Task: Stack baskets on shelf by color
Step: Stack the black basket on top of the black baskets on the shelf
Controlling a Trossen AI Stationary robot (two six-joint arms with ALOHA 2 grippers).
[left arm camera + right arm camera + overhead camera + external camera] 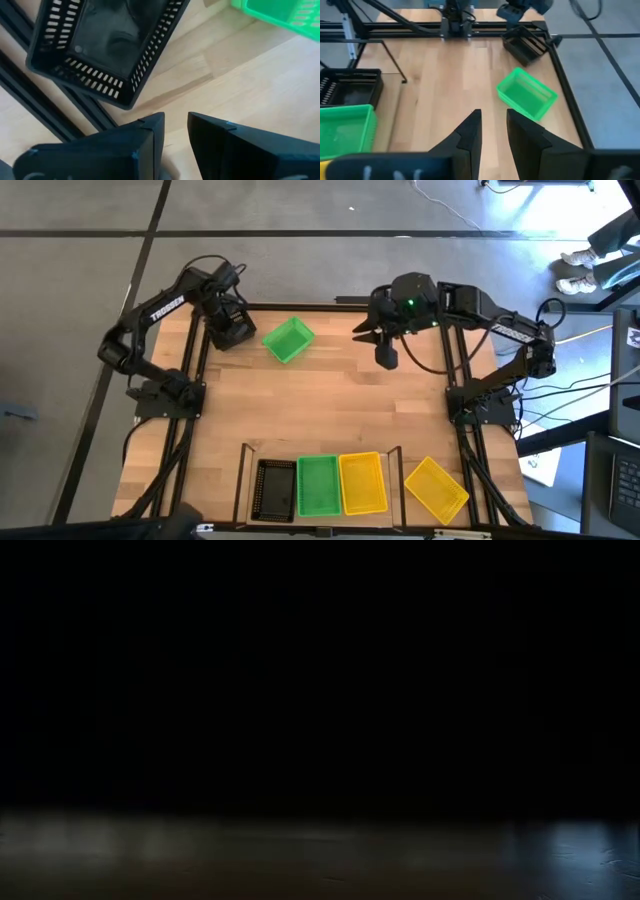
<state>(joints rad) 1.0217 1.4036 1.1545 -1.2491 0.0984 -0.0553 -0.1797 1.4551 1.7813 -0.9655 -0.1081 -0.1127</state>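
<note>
A black basket (105, 45) sits tilted on its base at the table's far left corner (527, 42), against the black frame rails. My left gripper (176, 120) hovers just over it (228, 330), fingers narrowly open and apart from it. A green basket (288, 340) rests on the table beside it (526, 95). My right gripper (493, 114) hangs narrowly open above the far middle of the table (385, 352), touching nothing. The shelf (245, 470) at the near edge holds a black basket (275, 488), a green one (318, 485) and a yellow one (362, 483). The low view is dark.
A loose yellow basket (435, 488) lies askew on the table right of the shelf. Black frame rails (200, 380) run along both table sides. Bare wood (330, 410) lies between the far baskets and the shelf. A person's feet (578, 270) show on the floor beyond the far right corner.
</note>
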